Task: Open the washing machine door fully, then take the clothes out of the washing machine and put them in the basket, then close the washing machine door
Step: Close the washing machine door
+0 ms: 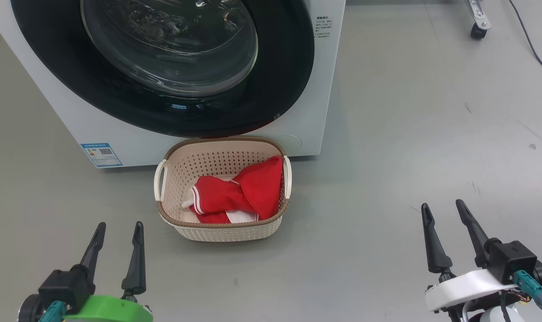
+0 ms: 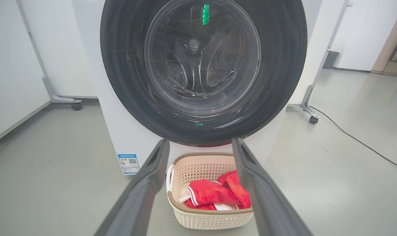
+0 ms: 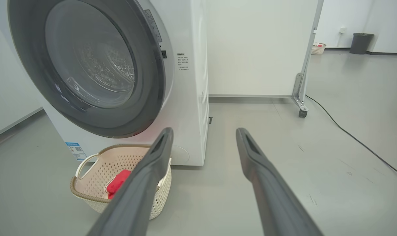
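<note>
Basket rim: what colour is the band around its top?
Brown with a woven look, topping the cream perforated basket. It shows best in the head view.

A grey floor is marked with faint scuffs. A black cable is laid across it, running back past a metal leg on a caster, by which a white panel is carried. A dark bin and a pale second basket are set at the floor's far edge. Another caster is seen at the left in the left wrist view.
</note>
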You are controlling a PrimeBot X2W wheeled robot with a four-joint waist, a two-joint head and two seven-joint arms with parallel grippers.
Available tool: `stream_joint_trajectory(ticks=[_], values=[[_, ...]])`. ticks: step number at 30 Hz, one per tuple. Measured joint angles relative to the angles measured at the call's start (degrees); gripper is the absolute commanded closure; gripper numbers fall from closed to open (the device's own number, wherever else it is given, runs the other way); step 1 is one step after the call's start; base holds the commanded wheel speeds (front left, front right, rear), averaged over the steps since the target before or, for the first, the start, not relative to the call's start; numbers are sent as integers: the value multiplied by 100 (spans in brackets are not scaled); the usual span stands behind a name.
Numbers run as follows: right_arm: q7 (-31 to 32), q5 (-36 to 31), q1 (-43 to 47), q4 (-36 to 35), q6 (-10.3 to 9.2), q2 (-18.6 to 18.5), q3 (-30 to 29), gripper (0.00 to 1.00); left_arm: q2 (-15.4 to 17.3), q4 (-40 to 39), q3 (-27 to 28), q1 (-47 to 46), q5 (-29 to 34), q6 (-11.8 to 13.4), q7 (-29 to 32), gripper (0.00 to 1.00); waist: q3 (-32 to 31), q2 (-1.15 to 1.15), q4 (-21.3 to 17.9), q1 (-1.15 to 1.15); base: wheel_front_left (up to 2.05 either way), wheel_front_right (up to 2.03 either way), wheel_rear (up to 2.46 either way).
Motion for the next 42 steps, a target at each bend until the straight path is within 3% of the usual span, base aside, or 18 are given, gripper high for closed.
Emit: stream_joint_trajectory(ticks=[2,3,4,5,27,42], values=[[0,0,0,-19,-2,0,0,0,-4,-9,-8,1,0,1,0,0,3,0,-1,0,0,0,0],[0,0,0,-23,-1,0,0,15,-5,-13,-14,1,1,1,0,0,5,0,-1,0,0,0,0],[1,0,0,-30,-1,0,0,65,-7,-21,-20,1,12,2,0,0,8,0,-1,0,0,0,0],[1,0,0,-40,-1,0,0,100,-8,-29,-24,1,19,5,0,0,10,0,0,0,0,0,0],[111,0,-285,-204,14,-240,-164,100,-52,-231,-222,-64,94,0,-11,0,303,0,202,0,0,0,0],[424,-172,-1654,-333,328,-591,33,100,-238,-393,-459,-598,194,-110,-18,0,891,0,632,0,0,0,0]])
